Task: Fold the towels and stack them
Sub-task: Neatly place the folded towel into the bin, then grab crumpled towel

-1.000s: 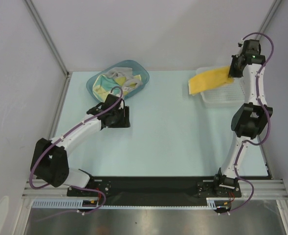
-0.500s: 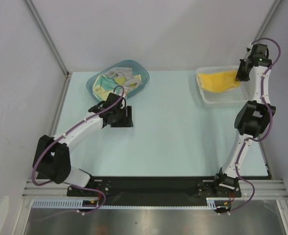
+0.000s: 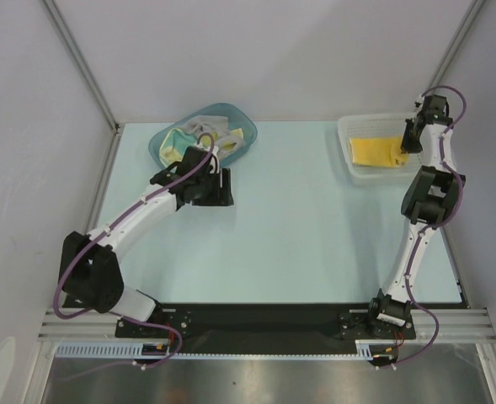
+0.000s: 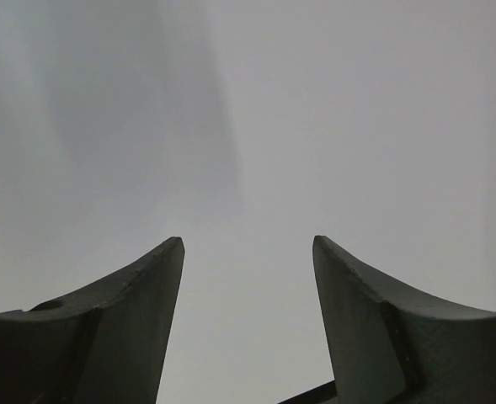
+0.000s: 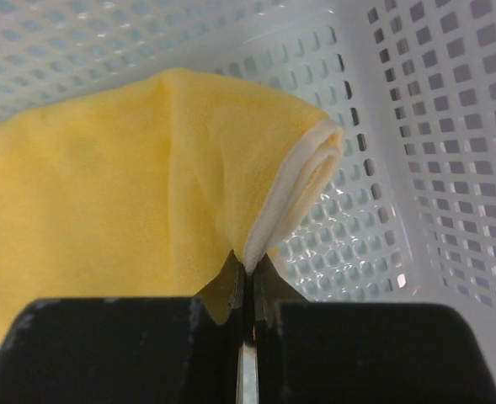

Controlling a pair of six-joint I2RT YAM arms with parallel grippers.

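A folded bright yellow towel (image 3: 374,151) lies in the white mesh basket (image 3: 349,164) at the back right. My right gripper (image 5: 248,268) is shut on its folded corner; the towel (image 5: 130,210) spreads to the left over the basket floor. The right gripper (image 3: 409,139) sits at the basket's right side. Several unfolded towels (image 3: 180,143), yellow, olive and cream with teal, lie in the teal tub (image 3: 157,143) at the back left. My left gripper (image 3: 218,187) is open and empty, just in front of the tub. Its wrist view shows only open fingers (image 4: 146,286) against a grey blur.
The pale table surface (image 3: 315,236) stretches between the tub and the basket. Grey walls stand at the back and both sides. The basket's perforated wall (image 5: 450,168) rises close to the right of my right gripper.
My right gripper carried the yellow towel from hanging over the basket's left rim down into the basket. My left arm moved back and right, closer to the tub.
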